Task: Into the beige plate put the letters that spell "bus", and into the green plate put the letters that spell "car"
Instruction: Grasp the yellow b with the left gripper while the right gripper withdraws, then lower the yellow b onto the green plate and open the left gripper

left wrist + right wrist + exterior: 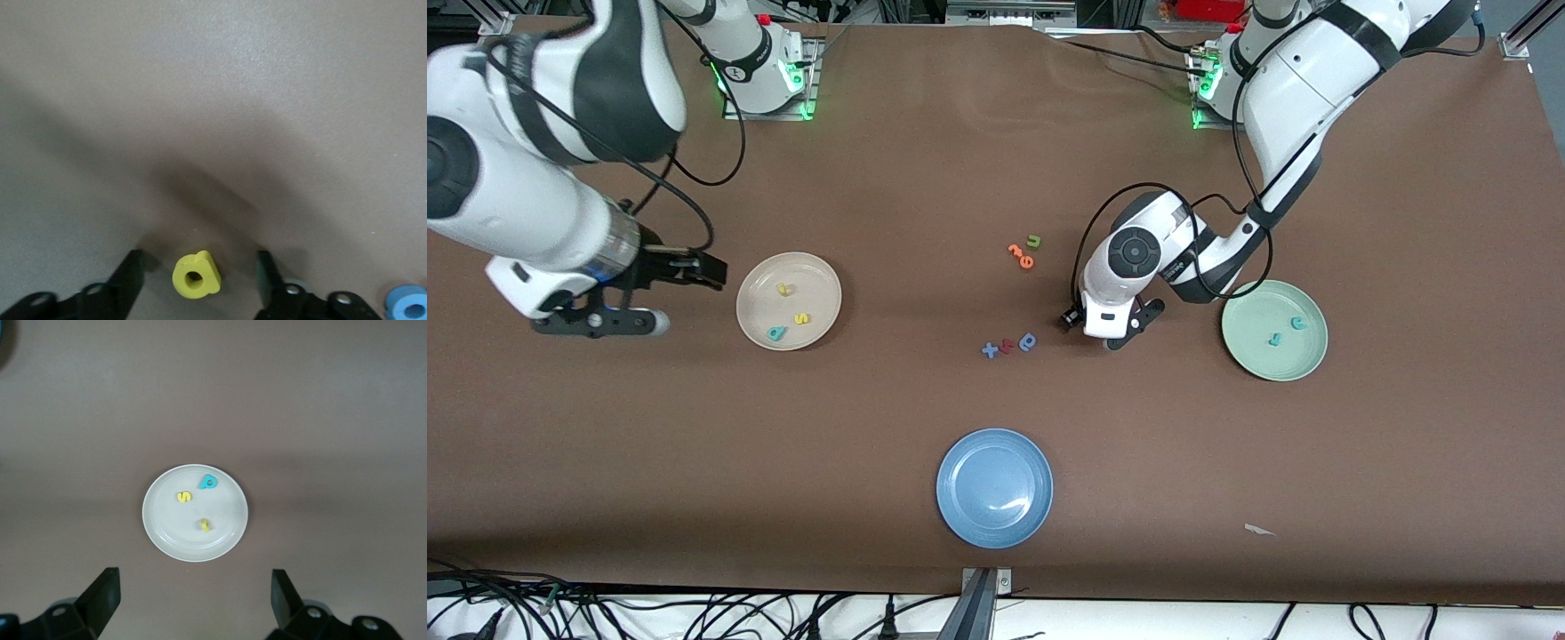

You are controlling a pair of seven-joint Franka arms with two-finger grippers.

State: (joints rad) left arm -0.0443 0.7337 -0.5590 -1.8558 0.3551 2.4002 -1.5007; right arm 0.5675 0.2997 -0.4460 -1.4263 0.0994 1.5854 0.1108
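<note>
3 letters, teal b (776,333), yellow u (784,288), yellow s (802,317), lie in beige plate (758,280); teal c (1298,324) + teal r (1276,339) in green plate (1245,356). Left gripper (197,267) low at table, fingers apart, straddling yellow a (196,277), not touching. Right gripper (713,270) moves high above table, spread wide.

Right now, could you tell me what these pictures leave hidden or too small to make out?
- Front view: the yellow "a" and the left gripper jaws are hidden under the left arm's wrist; only the left wrist view shows them.
- Front view: the letters in the green plate are too small to read.
- Right wrist view: the right gripper is cut off by the edge.
</note>
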